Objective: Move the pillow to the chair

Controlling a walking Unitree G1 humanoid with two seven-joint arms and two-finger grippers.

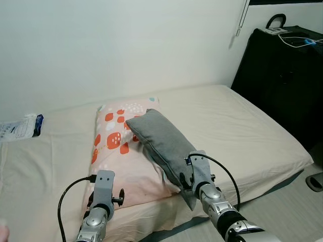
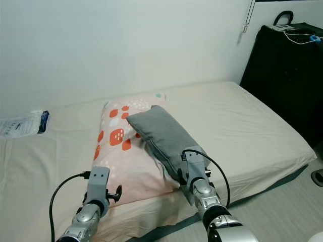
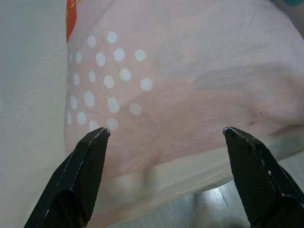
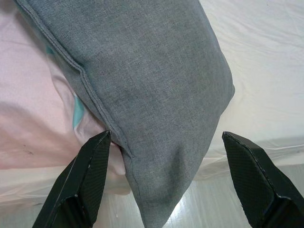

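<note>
Barely started: grey pillow on the bed at 12 o'clock from right gripper, lying across pink pillow. Both claws wide, left gripper too, gripping nothing. Not lifting or carrying yet.

Bed: standing against the white wall, its cream sheet lying smooth over the mattress, one corner reaching toward the floor.
Pink pillow: lying directly on the sheet near the middle, printed with orange patches and white dots, its near end reaching close to the bed's front edge.
Grey pillow: lying slantwise, partly resting on the pink pillow, its near end hanging over the bed's front edge.
Plastic packet: lying flat on the sheet by the wall, well apart from both pillows.
Floor: showing pale and wood-patterned beside the bed.
</note>
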